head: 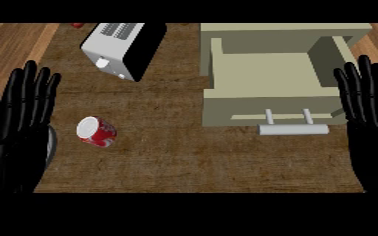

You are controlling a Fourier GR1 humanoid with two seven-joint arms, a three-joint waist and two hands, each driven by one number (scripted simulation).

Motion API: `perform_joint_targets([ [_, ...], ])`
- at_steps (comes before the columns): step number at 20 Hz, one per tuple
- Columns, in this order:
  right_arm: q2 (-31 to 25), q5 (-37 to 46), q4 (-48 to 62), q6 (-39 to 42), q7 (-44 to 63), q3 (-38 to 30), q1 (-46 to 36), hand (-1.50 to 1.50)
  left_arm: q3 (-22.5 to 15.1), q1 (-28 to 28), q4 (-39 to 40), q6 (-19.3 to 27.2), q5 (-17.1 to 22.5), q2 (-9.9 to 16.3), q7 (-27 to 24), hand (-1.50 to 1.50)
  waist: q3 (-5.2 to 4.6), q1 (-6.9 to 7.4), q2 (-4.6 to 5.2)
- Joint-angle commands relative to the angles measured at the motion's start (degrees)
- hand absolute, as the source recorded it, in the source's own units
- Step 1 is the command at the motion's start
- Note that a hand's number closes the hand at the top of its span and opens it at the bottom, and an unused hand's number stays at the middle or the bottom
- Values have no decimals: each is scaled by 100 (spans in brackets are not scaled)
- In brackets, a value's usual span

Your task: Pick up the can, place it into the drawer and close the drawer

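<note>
Can (97, 131) red, standing upright on the brown mat (170, 155), near left | drawer (269, 82) pulled out, far right, handle (293, 128) nearest | toaster (122, 49) far left | left hand (28, 115) at left edge, fingers straight, grasping nothing | right hand (359, 97) at right edge, likewise released

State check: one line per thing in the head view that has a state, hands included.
drawer: pulled open, nothing inside
can: on the mat, upright, not held
toaster: on the mat, set at an angle, untouched
left hand: open, fingers up, resting at the left edge
right hand: open, fingers up, resting at the right edge
</note>
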Motion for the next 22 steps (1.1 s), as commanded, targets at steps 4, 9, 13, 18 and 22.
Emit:
perform_joint_targets([
  [4,98,-108,-103,-67,30,-83,151,-150,147,263,-87,1746,-1528,-513,139,-150,-24,83,-19],
  [9,276,22,324,-475,739,-271,513,-150,748,1021,134,3454,-1249,-524,1415,-150,-37,213,16],
  [13,132,-307,294,-322,892,-516,499,-150,-101,1160,-372,4512,-2187,-527,2382,-150,-19,77,-12],
  [18,162,-263,206,-329,981,-457,526,-150,-1390,951,-64,5679,-3655,-528,3159,-150,-26,50,1],
  [22,241,-119,106,-377,1019,-373,612,-150,-1021,422,-157,5192,-4061,-528,3998,-150,-31,53,-4],
])
